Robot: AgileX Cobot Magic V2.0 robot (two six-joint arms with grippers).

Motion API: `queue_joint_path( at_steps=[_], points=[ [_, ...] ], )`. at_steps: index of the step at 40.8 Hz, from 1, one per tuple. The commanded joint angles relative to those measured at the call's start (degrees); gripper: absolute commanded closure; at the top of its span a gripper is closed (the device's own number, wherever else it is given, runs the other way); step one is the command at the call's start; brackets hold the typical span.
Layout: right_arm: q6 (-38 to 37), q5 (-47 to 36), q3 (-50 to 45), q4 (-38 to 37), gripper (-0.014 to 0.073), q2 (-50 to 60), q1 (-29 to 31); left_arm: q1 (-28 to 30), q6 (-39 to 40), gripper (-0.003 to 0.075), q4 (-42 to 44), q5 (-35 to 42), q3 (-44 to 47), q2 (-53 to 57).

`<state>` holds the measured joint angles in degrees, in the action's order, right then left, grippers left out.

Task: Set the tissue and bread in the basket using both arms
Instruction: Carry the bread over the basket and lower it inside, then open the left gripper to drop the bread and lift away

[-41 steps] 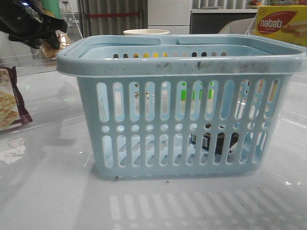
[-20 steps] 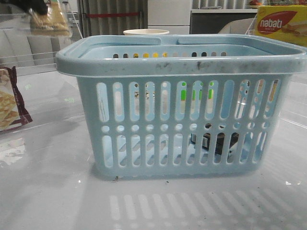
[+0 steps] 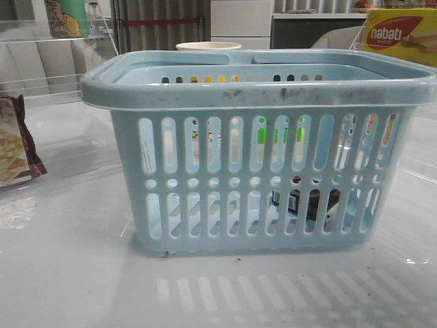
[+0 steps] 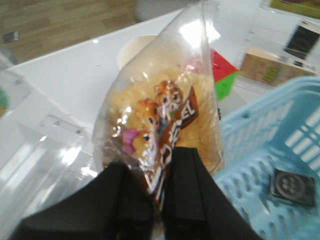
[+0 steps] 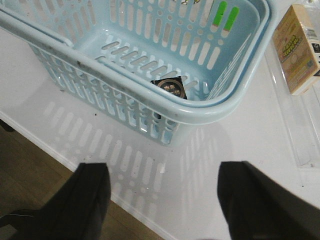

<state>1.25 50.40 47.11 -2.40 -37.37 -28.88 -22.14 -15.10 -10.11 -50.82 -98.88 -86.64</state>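
Pinching bread [image 4: 165, 130] between left fingers [image 4: 130, 200], beside basket [image 4: 270, 150]

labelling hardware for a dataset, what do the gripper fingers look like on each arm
Both look the same: the left gripper and right gripper have broad, blocky matte-black fingers with flat faces and squared edges. No cables, markings or labels show on them. The arms themselves are out of view.

A flat dark-edged snack packet [image 3: 15, 140] lies at the left of the white bench [image 3: 75, 273], a yellow-red "nabati" box [image 3: 401, 34] stands far right, a cream cup [image 3: 208, 46] behind, and a small beige carton [image 5: 298, 49] elsewhere.
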Motion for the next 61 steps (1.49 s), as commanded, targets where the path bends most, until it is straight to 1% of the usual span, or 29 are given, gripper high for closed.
queue_joint_path(
  at_steps=[1, 7, 12, 16, 22, 24, 26, 28, 29, 31, 33, 36, 37, 40, 44, 52, 56, 61],
  points=[
    [0.4, -4.0, 1.6, -0.9, 0.0033, 0.1, -0.1, -6.0, -1.6, 0.0629, -1.3, 0.1, -1.5, 2.2],
    [0.4, -4.0, 1.6, -0.9, 0.0033, 0.1, -0.1, -12.9, -1.6, 0.0629, -1.3, -0.7, 0.4, 0.3],
    [0.4, -4.0, 1.6, -0.9, 0.0033, 0.1, -0.1, -15.8, -1.6, 0.0629, -1.3, -0.7, 1.1, -3.0],
    [0.4, -4.0, 1.6, -0.9, 0.0033, 0.1, -0.1, -17.1, -1.6, 0.0629, -1.3, -0.4, 1.1, -6.1],
    [0.4, -4.0, 1.6, -0.9, 0.0033, 0.1, -0.1, -17.2, -1.6, 0.0629, -1.3, 1.9, 1.1, -10.8],
    [0.4, -4.0, 1.6, -0.9, 0.0033, 0.1, -0.1, -17.2, -1.6, 0.0615, -1.3, 2.8, 1.1, -12.3],
    [0.4, -4.0, 1.6, -0.9, 0.0033, 0.1, -0.1, -17.2, -1.6, 0.0584, -1.3, 3.3, 1.1, -13.4],
    [0.4, -4.0, 1.6, -0.9, 0.0033, 0.1, -0.1, -17.2, -1.6, 0.0509, -1.4, 3.6, 1.1, -14.2],
    [0.4, -4.0, 1.6, -0.9, 0.0033, 0.1, -0.1, -17.2, -1.6, 0.0484, -1.4, 3.7, 1.1, -14.6],
    [0.4, -4.0, 1.6, -0.9, 0.0033, 0.1, -0.1, -17.2, -1.6, 0.0374, -2.1, 3.9, 1.1, -15.0],
    [0.4, -4.0, 1.6, -0.9, 0.0033, 0.1, -0.1, -17.2, -1.6, 0.0281, -2.5, 4.0, 1.0, -15.1],
    [0.4, -4.0, 1.6, -0.9, 0.0033, 0.1, -0.1, -17.2, -1.6, 0.0196, -2.5, 4.0, 1.0, -14.8],
    [0.4, -4.0, 1.6, -0.9, 0.0033, 0.1, -0.1, -17.2, -1.6, 0.0184, -2.5, 3.8, 1.0, -14.5],
    [0.4, -4.0, 1.6, -0.9, 0.0033, 0.1, -0.1, -17.2, -1.6, 0.0182, -2.3, 3.8, 1.0, -13.3],
    [0.4, -4.0, 1.6, -0.9, 0.0033, 0.1, -0.1, -17.2, -1.7, 0.0198, -0.4, 3.8, 1.0, -10.3],
    [0.4, -4.0, 1.6, -0.9, 0.0033, 0.1, -0.1, -17.2, -1.7, 0.0213, 0.0, 1.8, 1.5, -1.3],
    [0.4, -4.0, 1.6, -0.9, 0.0033, 0.1, -0.1, -17.2, -1.7, 0.0213, -0.5, 1.8, 4.2, 4.3],
    [0.4, -4.0, 1.6, -0.9, 0.0033, 0.1, -0.1, -17.2, -1.7, 0.0213, -0.5, 2.0, 11.3, 11.4]
  ],
)
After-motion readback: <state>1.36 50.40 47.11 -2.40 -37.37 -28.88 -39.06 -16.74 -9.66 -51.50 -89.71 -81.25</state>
